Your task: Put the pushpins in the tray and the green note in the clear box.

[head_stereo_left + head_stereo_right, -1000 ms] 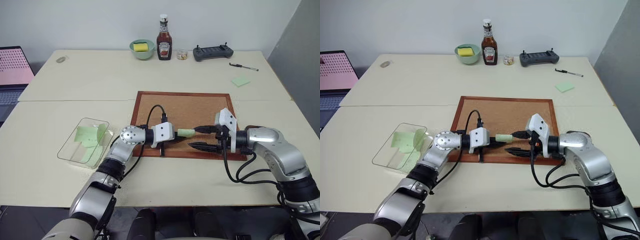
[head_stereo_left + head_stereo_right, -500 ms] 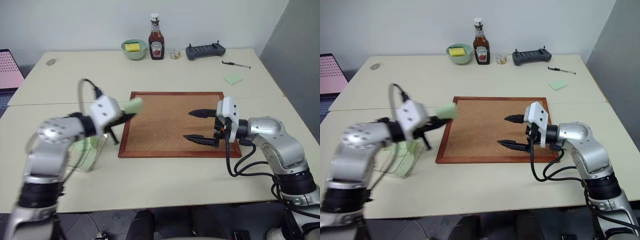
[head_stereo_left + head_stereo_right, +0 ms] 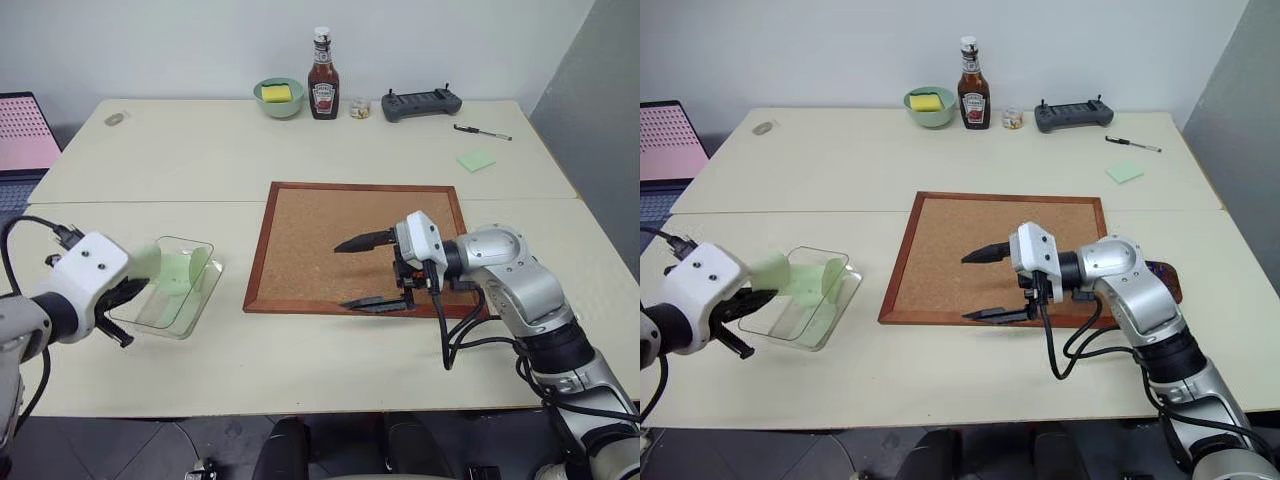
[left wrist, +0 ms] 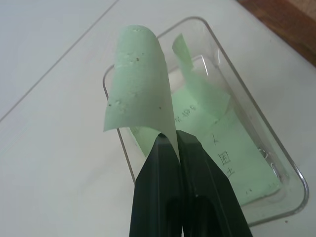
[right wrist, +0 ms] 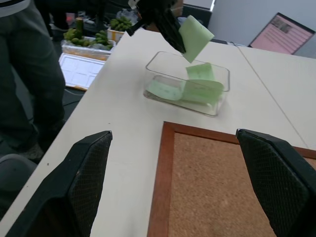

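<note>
My left end effector (image 4: 168, 143), clenched on the green note (image 4: 138, 84), hangs at the clear box's (image 3: 205, 285) near end. Next: lower, release inside. My right end effector (image 3: 362, 272) is spread wide, empty.

The right pincer (image 5: 180, 182) hangs with its two black fingers (image 5: 81, 182) spread wide over the near corner of the corkboard (image 5: 232, 197). Beyond the corkboard's wooden frame the clear box (image 5: 170, 66) sits on the pale bench (image 5: 123, 128), green slips lying inside. Just above the box, the left pincer (image 5: 165, 24) pinches the green note (image 5: 196, 37). A person's trouser leg (image 5: 24, 79) stands off the bench's edge, well apart from the box.
</note>
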